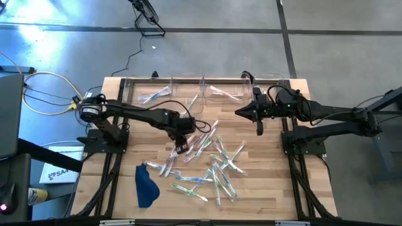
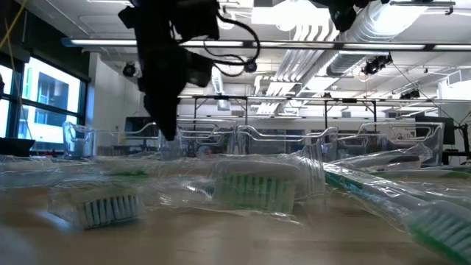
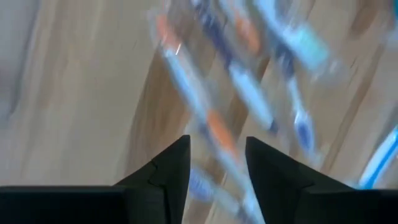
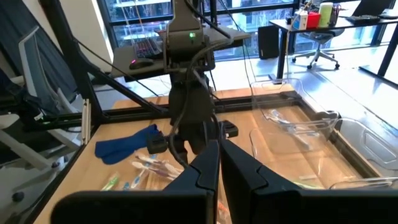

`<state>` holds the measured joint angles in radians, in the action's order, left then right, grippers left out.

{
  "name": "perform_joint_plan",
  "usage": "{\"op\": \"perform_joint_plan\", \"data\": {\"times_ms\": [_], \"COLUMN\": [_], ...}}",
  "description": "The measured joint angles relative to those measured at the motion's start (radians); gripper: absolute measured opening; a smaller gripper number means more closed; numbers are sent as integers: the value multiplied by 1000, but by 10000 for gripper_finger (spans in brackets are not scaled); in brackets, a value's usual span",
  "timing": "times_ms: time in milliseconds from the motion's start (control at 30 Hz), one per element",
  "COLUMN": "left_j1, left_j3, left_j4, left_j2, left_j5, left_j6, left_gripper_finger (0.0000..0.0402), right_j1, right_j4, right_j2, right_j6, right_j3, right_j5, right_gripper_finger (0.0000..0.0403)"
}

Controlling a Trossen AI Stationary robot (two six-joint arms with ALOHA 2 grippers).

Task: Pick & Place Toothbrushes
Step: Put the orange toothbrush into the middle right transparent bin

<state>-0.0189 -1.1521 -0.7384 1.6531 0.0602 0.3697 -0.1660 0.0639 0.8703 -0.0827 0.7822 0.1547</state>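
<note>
Left gripper (image 1: 181,149) hangs low over the far-left part of the toothbrush pile, its two dark wedge-shaped fingers (image 3: 165,174) parted with nothing between them; in its wrist view a wrapped brush lies on the wood below the gap, too blurred to say whether it is touched. Right gripper (image 1: 260,130) sits raised near the bins at the far right, its tapered black fingers (image 4: 205,168) pressed together and empty.

Most of the toothbrushes (image 1: 213,164) lie scattered across the middle of the table (image 1: 276,188), overlapping at all angles, slim handles in pale green, blue and pink inside clear, glossy, crinkled wrappers. From the low view the nearest ones show pale heads with white and green bristles through the film. A few more lie inside the clear bins (image 1: 207,94), a row of rectangular, hard plastic boxes with rounded rims along the far edge.

The tabletop is pale butcher-block wood in narrow strips. A dark blue cloth (image 1: 146,186), soft and crumpled, lies near the front left, apart from the pile. No label or writing on the wrappers can be read.
</note>
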Motion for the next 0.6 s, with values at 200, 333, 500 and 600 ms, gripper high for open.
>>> {"op": "perform_joint_plan", "data": {"times_ms": [200, 333, 500, 600], "left_j1": [0, 1, 3, 8], "left_j3": [4, 5, 6, 1], "left_j4": [-38, -41, -39, -15], "left_j2": [34, 50, 71, 87], "left_j5": [39, 69, 70, 70], "left_j6": [54, 58, 60, 60], "left_gripper_finger": [150, 150, 150, 150], "right_j1": [0, 0, 0, 0], "right_j4": [3, 11, 16, 16], "right_j2": [0, 1, 1, 1], "right_j6": [0, 0, -1, -3], "right_j3": [0, 0, 0, 0], "right_j5": [0, 0, 0, 0], "right_gripper_finger": [9, 9, 9, 9]}}
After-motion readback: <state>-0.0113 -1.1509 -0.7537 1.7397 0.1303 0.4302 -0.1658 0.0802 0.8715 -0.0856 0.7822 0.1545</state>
